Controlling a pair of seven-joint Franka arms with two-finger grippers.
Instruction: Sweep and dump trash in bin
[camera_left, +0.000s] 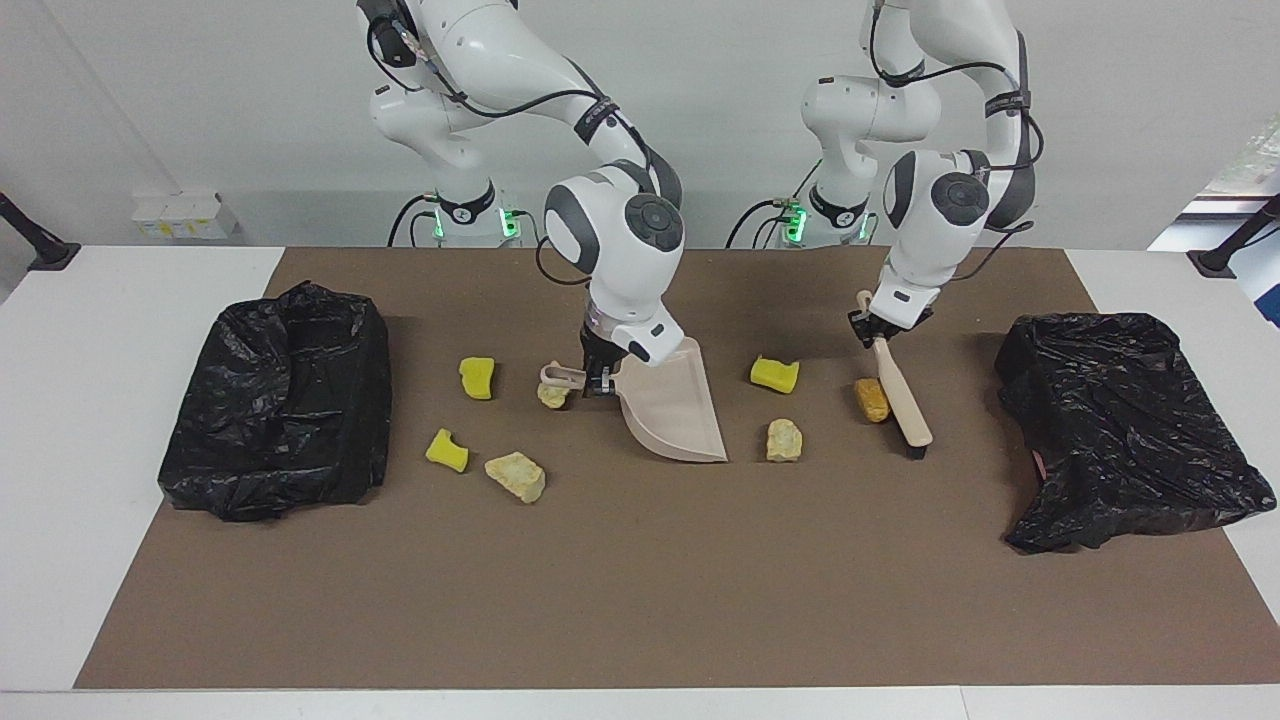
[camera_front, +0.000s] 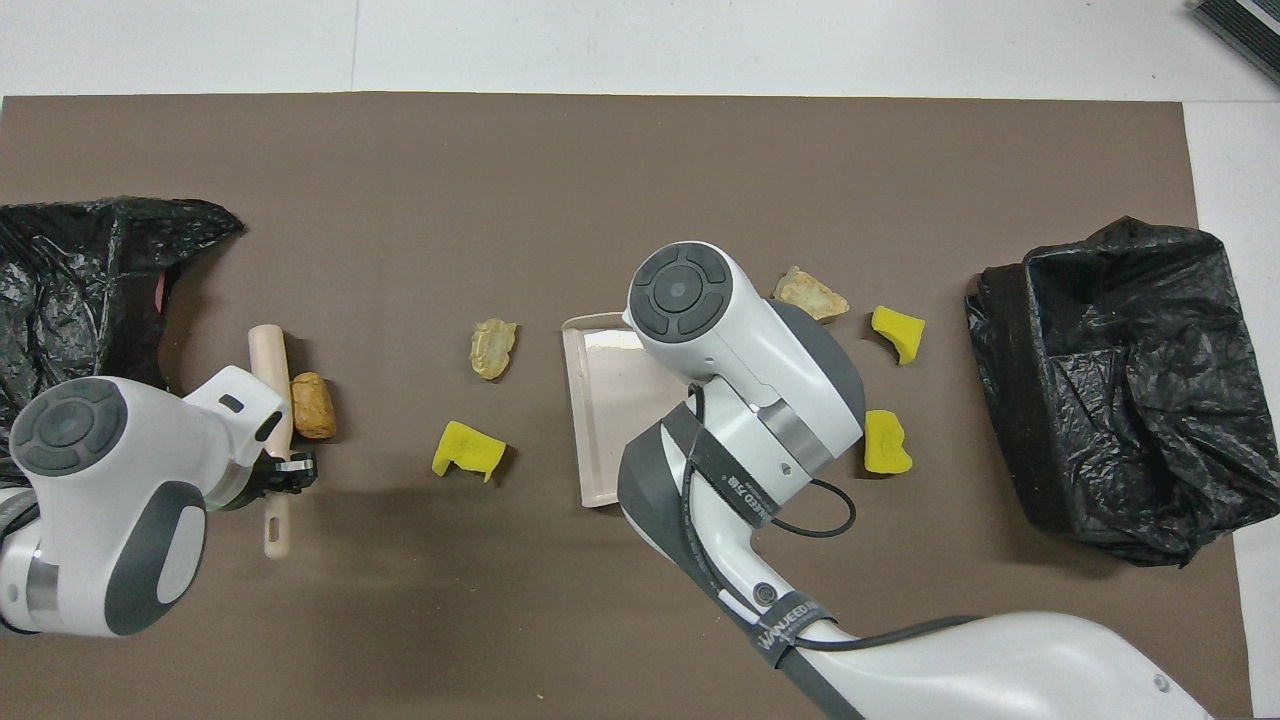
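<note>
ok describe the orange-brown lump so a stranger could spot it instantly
Start at the brush that the left gripper holds by its handle. The orange-brown lump lies against its bristle side, toward the dustpan. It is the only darker orange piece; the others are yellow or cream.

Left arm: comes down from its base, elbow bent high, wrist tilted toward the table's middle.
Left gripper (camera_left: 874, 334): low over the mat at the left arm's end, fingers clamped on the brush (camera_left: 899, 396) handle near its top.
Right arm: reaches from its base toward the table's middle, forearm sloping down, wrist pointing steeply down.
Right gripper (camera_left: 596, 383): just above the mat near the middle, fingers closed on the dustpan (camera_left: 672, 410) handle; hidden under the wrist in the overhead view.
</note>
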